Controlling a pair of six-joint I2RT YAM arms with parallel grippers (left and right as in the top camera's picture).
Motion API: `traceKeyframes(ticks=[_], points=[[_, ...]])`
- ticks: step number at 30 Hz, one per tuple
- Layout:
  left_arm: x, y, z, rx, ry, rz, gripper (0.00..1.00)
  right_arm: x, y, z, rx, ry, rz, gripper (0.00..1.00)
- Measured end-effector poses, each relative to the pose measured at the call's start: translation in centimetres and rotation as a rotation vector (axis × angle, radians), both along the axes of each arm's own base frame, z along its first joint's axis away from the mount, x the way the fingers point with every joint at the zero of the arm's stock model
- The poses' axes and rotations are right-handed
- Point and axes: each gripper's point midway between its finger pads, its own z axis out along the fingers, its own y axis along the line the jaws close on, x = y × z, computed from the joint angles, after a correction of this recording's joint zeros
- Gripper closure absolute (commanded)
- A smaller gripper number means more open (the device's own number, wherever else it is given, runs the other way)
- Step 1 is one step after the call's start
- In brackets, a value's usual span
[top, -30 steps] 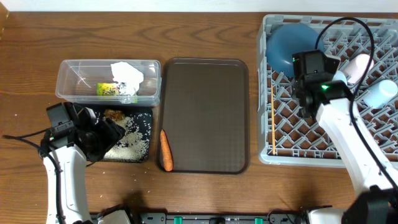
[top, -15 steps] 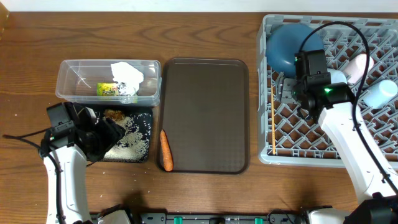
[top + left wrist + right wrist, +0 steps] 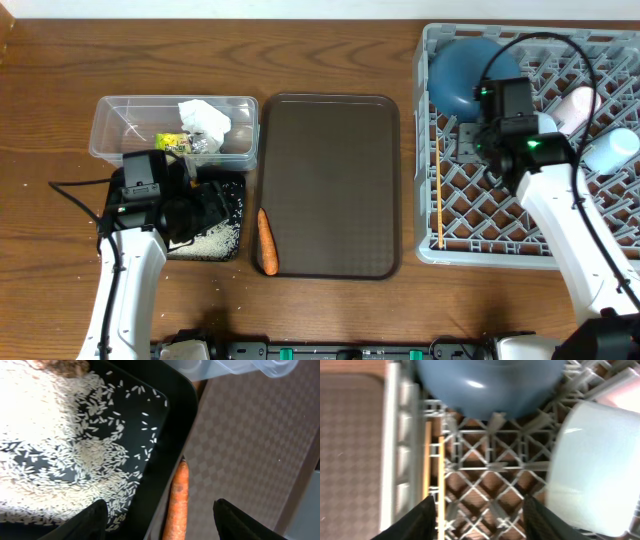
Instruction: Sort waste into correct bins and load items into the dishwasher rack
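The orange carrot (image 3: 266, 242) (image 3: 177, 505) lies along the left rim of the brown serving tray, right beside the black tray (image 3: 238, 190) (image 3: 172, 420) that holds white rice (image 3: 60, 450) and a brown food lump (image 3: 62, 364). My left gripper (image 3: 208, 207) (image 3: 160, 510) hovers open above the black tray, the carrot's tip beyond its fingers and untouched. The clear tub (image 3: 130, 125) holds the napkin (image 3: 203, 118) and wrapper (image 3: 175, 143). My right gripper (image 3: 478, 145) (image 3: 479, 505) is open and empty over the dishwasher rack (image 3: 500, 235) (image 3: 485, 465), between the chopsticks (image 3: 439, 190) (image 3: 432, 470) and a light-blue cup (image 3: 595, 460).
The dark-blue bowl (image 3: 462, 72) (image 3: 490, 385) sits in the rack's far left corner. A pink cup (image 3: 578, 105) and a light-blue cup (image 3: 612, 152) rest at the rack's right side. The brown serving tray (image 3: 330, 185) (image 3: 250, 450) lies between the bins and the rack.
My left arm has swung right over the black tray toward the carrot's end. The right gripper has stayed over the rack and its jaws have narrowed.
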Motion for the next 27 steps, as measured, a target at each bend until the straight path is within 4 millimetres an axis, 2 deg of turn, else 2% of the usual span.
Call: traceKeyframes(ticks=[5, 10, 16, 20, 27], points=[[0.0, -0.1, 0.0, 0.0, 0.0, -0.004, 0.31, 0.3, -3.0, -1.9, -0.008, 0.051, -0.074, 0.48], [0.0, -0.1, 0.0, 0.0, 0.0, -0.004, 0.31, 0.2, -2.9, -3.6, 0.044, 0.103, -0.064, 0.46], [0.1, -0.1, 0.0, 0.001, -0.003, -0.004, 0.31, -0.2, -4.1, -3.9, 0.055, 0.122, -0.094, 0.45], [0.2, -0.1, 0.1, 0.002, -0.007, -0.004, 0.31, -0.3, -4.9, -3.3, 0.032, 0.105, -0.134, 0.44], [0.1, 0.0, 0.0, 0.005, -0.006, -0.003, 0.31, -0.4, -8.4, 0.3, -0.06, -0.023, -0.309, 0.42]])
